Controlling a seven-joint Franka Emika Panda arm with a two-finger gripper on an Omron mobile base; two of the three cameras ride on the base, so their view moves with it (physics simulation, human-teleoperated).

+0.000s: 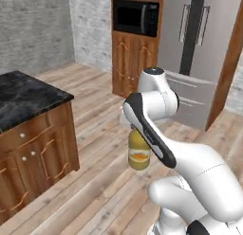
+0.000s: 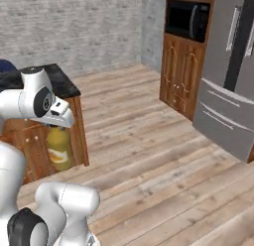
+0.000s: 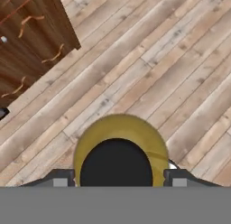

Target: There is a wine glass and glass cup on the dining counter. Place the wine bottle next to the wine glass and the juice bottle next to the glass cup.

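No brand name or lettering can be read anywhere; the only label in sight is the pale band with an orange patch low on the juice bottle (image 1: 139, 156), too blurred to show any words. The bottle is stubby and round-shouldered, its body a glossy yellow-orange, and in the hand view it shows from above as a golden ring around a matte black cap. The gripper (image 3: 118, 179) is pinching this bottle at its top, one small dark fingertip on either side of the cap, and the bottle hangs upright in the air above the wooden floor (image 1: 95, 191), clear of the boards. The floor is laid in long pale planks with grey grain and dark seams. Taking the bottle as the mark, a cabinet run (image 1: 33, 153) of reddish-brown wood with curled carved panels and small pale knobs stands just to its left in the left base view, topped by a black slab with faint white veining. Well beyond the bottle stands a tall wooden cabinet holding a black microwave (image 1: 135, 17), and to the right of that a smooth grey refrigerator (image 1: 194, 54) with long vertical handles, against a grey brick wall (image 2: 74, 27).
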